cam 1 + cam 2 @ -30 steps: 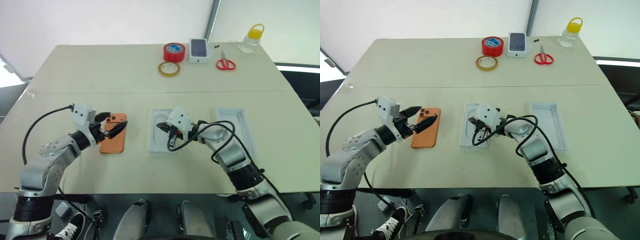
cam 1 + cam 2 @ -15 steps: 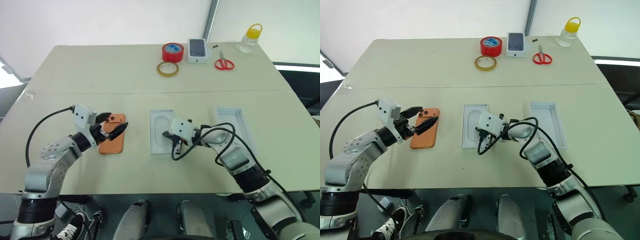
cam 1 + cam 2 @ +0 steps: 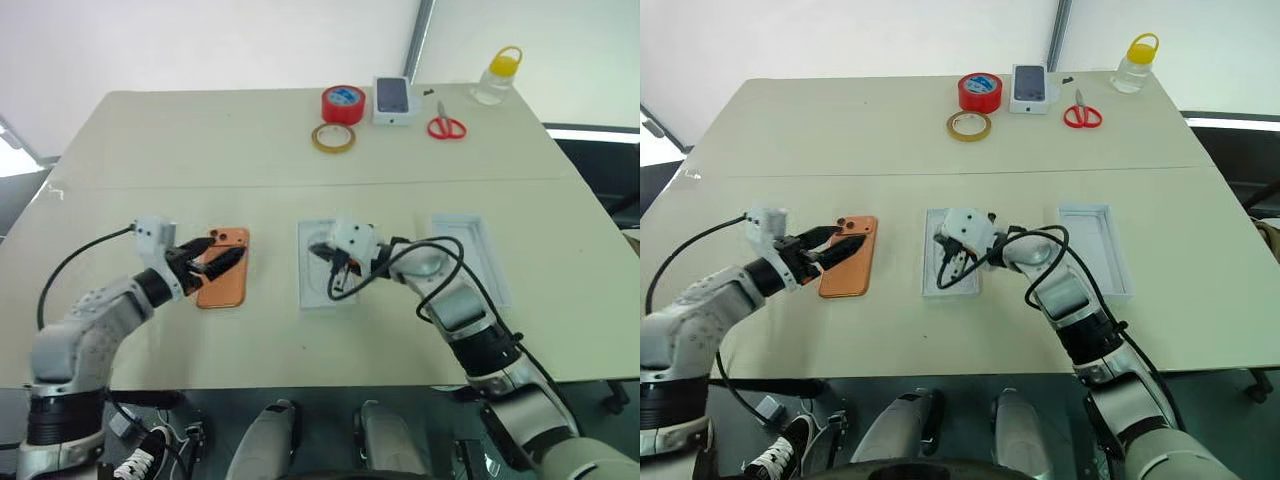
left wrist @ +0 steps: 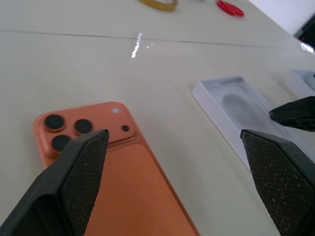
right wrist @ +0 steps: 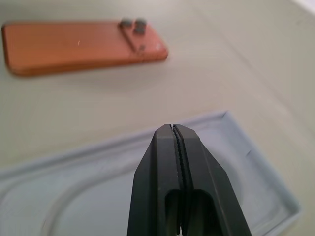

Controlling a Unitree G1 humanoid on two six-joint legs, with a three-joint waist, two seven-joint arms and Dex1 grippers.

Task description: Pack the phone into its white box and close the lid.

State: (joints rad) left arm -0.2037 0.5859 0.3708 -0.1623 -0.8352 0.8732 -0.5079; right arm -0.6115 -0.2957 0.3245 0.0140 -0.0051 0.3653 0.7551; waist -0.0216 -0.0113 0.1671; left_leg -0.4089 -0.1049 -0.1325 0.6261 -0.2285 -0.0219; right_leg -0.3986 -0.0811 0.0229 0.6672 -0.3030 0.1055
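The orange phone (image 3: 226,275) lies back up on the table, its lens cluster (image 4: 64,130) at the far end. My left gripper (image 3: 221,256) hovers open low over it, one finger (image 4: 78,177) on each side, gripping nothing. A white insert with an oval recess (image 3: 311,272) lies in the middle. Whether the white box sits under it I cannot tell. My right gripper (image 5: 173,132) is shut and empty just above the insert. The all-white lid (image 3: 482,240) lies rim up to the right.
Along the far edge stand a red tape roll (image 3: 344,103), a yellowish tape ring (image 3: 333,138), a small white box printed with a phone (image 3: 394,100), red scissors (image 3: 447,127) and a yellow-capped bottle (image 3: 496,75). A seam (image 3: 150,186) crosses the table.
My right gripper, still shut, dipped toward the insert's near corner and has come back up over its middle. The left wrist has rolled and drifted slightly left, still open over the phone.
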